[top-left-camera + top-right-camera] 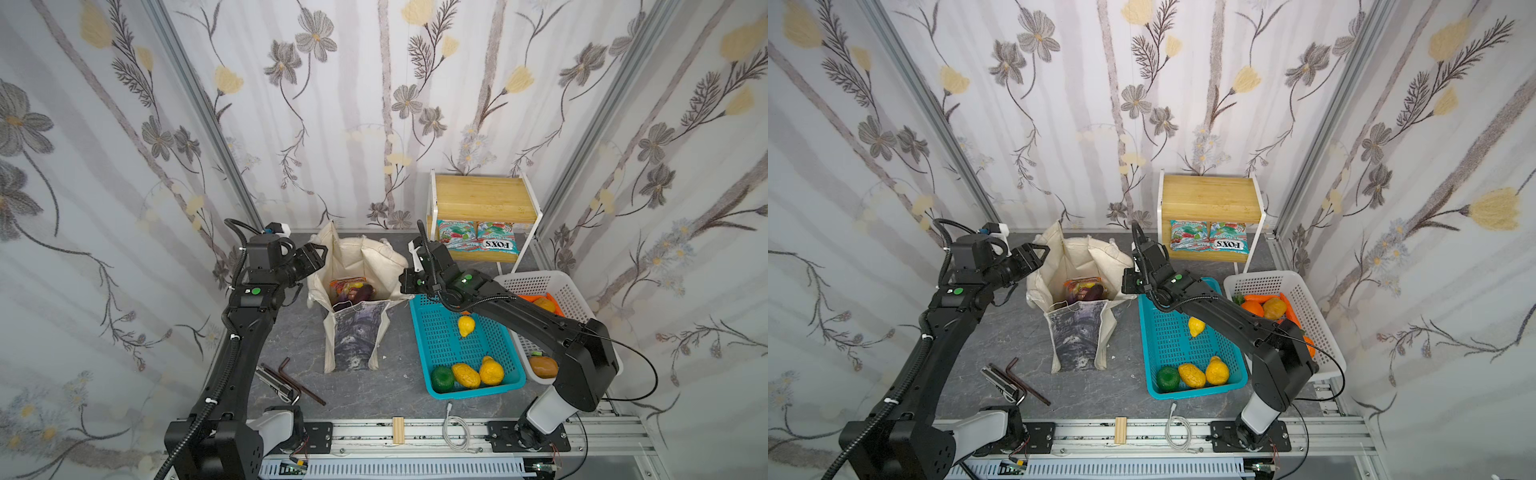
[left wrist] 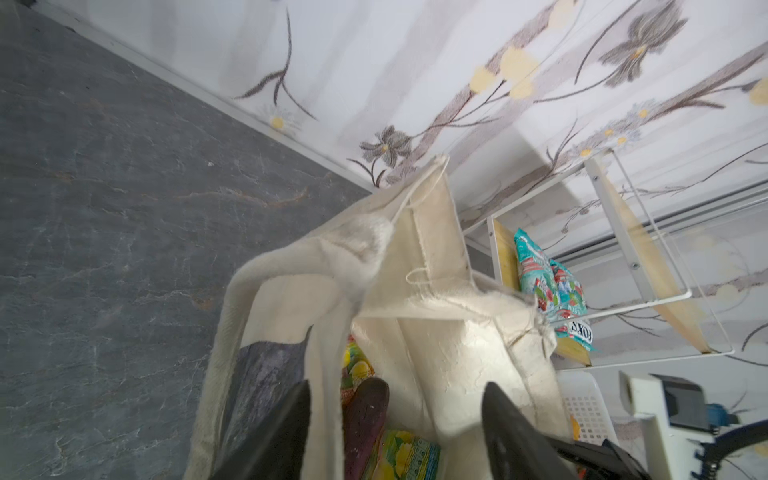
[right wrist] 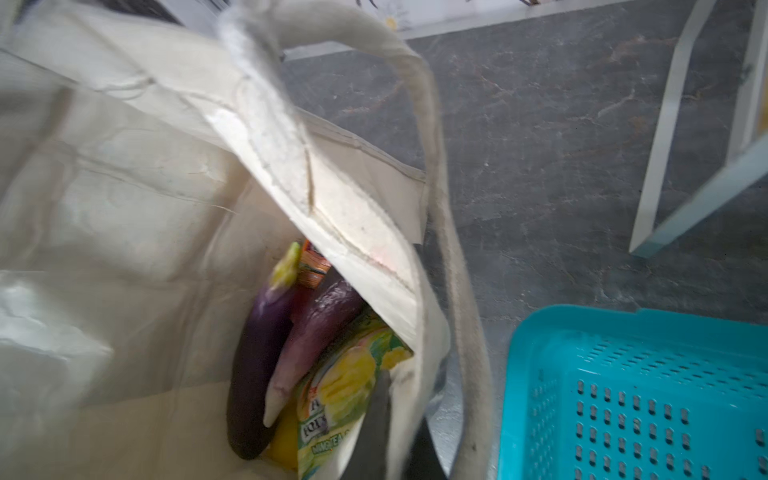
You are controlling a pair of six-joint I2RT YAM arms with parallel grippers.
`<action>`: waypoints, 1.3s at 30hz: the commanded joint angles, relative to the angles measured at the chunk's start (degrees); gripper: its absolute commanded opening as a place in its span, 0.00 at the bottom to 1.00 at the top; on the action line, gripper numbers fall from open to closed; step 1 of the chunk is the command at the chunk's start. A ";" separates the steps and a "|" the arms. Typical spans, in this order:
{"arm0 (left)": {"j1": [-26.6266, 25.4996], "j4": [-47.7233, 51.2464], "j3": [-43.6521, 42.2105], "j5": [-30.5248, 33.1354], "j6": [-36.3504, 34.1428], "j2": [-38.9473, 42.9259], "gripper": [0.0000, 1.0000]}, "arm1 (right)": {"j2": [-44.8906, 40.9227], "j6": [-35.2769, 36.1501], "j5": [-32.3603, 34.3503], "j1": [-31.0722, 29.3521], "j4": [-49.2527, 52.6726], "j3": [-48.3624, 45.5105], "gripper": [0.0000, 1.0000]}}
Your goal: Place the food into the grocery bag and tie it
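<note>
Left tool (image 2: 397, 386) spread, right tool (image 3: 399, 432) pinching bag (image 1: 376, 262) rim.

**Non-task items.** Grey stone-patterned bench (image 1: 291, 332). Teal basket (image 1: 440, 345) toward the right front; white basket (image 1: 536, 282) touching it along the right edge. Wooden rack (image 1: 484, 199) with a white frame in the far right corner. Hex keys (image 1: 305, 390) near the left front. Wooden block (image 1: 398, 432) and white cable (image 1: 455, 432) on the front rail.
</note>
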State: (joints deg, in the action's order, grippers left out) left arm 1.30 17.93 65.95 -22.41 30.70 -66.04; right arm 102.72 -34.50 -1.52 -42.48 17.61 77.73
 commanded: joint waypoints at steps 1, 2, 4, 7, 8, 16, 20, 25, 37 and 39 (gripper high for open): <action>4.23 -4.75 1.04 5.09 4.98 4.14 1.00 | -1.01 -1.07 -0.52 0.60 -4.87 -1.26 0.00; 6.41 -5.03 -0.47 6.44 7.87 6.53 1.00 | -1.18 -0.98 -0.55 0.63 -4.90 -1.35 0.00; 11.04 -7.28 -5.69 6.27 16.20 12.23 1.00 | -1.29 -0.71 -0.42 0.71 -4.98 -1.20 0.00; 18.13 -10.29 -15.80 2.72 33.18 20.50 1.00 | -1.49 -0.55 -0.41 0.73 -5.12 -1.20 0.00; 20.02 -10.29 -19.25 1.26 39.23 23.08 1.00 | -1.37 -0.48 -0.68 0.77 -5.20 -1.27 0.00; 19.39 -16.16 -38.07 -5.15 61.59 27.42 1.00 | -1.96 -0.30 -1.91 0.32 -6.30 -1.98 0.00; 13.83 -28.25 -46.37 -6.39 69.57 24.50 1.00 | -2.51 -0.35 -1.64 0.20 -7.04 -2.81 0.00; 8.18 -50.68 -53.06 -3.32 77.66 16.93 0.99 | -2.67 -0.11 -0.78 0.00 -6.77 -2.99 0.00; 7.25 -64.03 -48.66 -2.65 71.51 8.38 0.00 | -2.68 0.65 -0.32 -0.08 -6.17 -3.85 0.00; 10.44 -63.70 -46.78 -4.30 66.79 9.94 0.00 | -3.00 0.60 -0.79 -0.02 -6.20 -3.95 0.00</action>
State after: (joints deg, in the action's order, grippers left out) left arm 9.32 -39.22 17.06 -25.52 103.31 -57.47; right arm 100.16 -34.41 -2.37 -42.46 13.10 73.91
